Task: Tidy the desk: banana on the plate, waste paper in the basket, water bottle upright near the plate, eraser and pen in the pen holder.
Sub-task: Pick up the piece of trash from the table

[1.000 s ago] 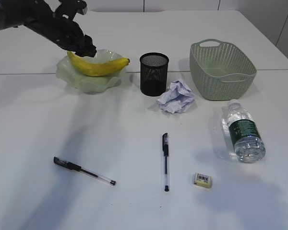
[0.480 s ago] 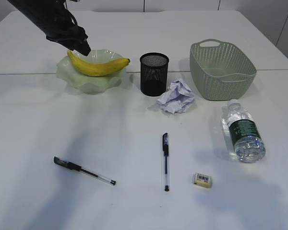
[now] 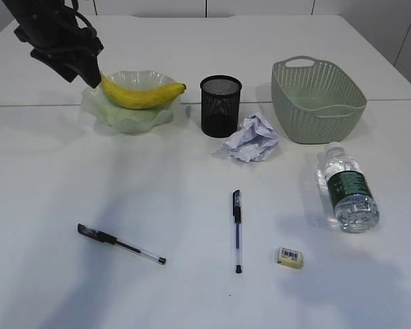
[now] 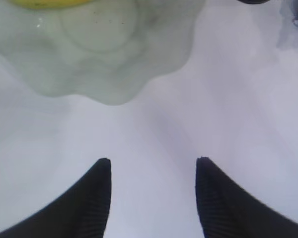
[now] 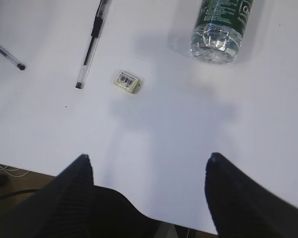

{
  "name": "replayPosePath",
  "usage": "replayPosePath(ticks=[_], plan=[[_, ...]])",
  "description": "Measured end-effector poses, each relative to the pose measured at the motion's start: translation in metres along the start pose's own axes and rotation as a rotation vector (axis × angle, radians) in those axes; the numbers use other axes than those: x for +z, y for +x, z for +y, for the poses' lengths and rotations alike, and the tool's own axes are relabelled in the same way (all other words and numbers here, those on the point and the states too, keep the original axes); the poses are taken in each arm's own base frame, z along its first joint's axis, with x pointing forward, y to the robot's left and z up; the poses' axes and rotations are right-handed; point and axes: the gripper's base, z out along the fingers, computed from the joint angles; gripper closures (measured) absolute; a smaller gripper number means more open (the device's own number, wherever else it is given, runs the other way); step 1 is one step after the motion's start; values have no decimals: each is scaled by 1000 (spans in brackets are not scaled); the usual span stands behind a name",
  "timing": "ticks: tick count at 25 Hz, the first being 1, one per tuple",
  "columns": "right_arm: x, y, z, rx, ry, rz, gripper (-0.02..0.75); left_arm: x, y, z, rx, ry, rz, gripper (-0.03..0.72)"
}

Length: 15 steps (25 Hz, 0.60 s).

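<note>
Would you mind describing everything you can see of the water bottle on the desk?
The water bottle is clear ribbed plastic with a white cap and a dark green label bearing pale print. It lies on its side on the white table, cap pointing toward the green basket, base toward the camera. It appears to hold clear water. Only the table touches it; it lies apart from the basket, the crumpled paper and the eraser. The right wrist view shows its moulded base.

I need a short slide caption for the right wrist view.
Open right gripper above the table edge, with eraser, pen and lying water bottle ahead.
</note>
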Motion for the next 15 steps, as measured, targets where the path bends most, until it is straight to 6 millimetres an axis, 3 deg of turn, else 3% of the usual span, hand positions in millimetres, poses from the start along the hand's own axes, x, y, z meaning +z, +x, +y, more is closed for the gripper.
replayPosePath(ticks=[4, 10, 15], plan=[[0, 0, 0, -3, -1, 2, 218, -6, 2, 4, -73, -59, 15, 295], [0, 1, 0, -11, -2, 8, 218, -37, 0, 0, -142, -81, -47, 296], [0, 1, 0, -10, -4, 9, 218, -50, 18, -4, -146, -100, -9, 296]])
